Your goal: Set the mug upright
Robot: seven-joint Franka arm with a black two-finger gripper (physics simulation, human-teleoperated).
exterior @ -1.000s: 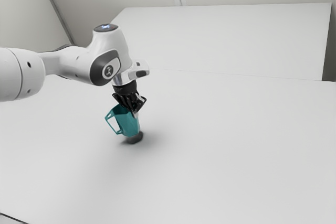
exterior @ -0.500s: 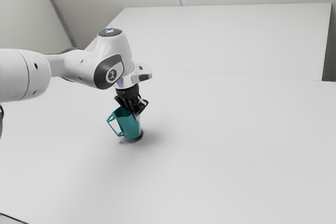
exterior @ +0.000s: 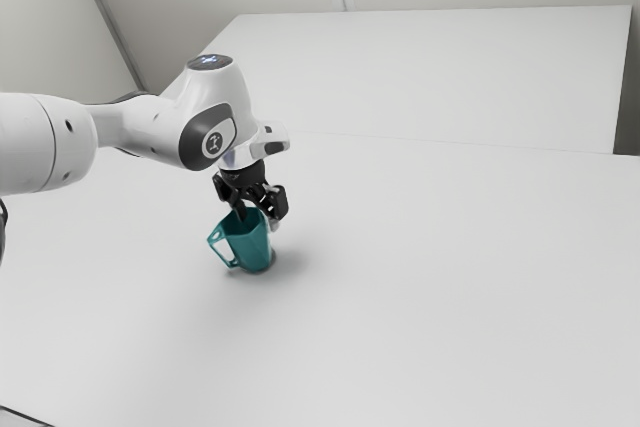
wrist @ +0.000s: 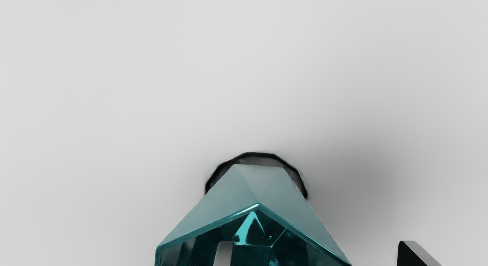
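Note:
The teal faceted mug point(exterior: 249, 242) stands upright on the table, its handle toward the exterior view's left. Right above its rim is my gripper point(exterior: 258, 217), fingers spread wide. In the wrist view the mug point(wrist: 255, 182) shows its open mouth and outer wall, and the gripper point(wrist: 312, 254) has one finger inside the mouth and the other outside, apart from the wall. Nothing is pinched between them.
White tabletop point(exterior: 420, 297) surrounds the mug. A dark ring point(wrist: 251, 154) lies around the mug's base. Farther back is a raised white surface point(exterior: 430, 77), and a dark cable point(exterior: 25, 415) crosses the near left corner.
The fingers have opened and let go of the mug. It has gone from tilted to upright on the table, while the arm first lowered slightly and then stayed nearly still.

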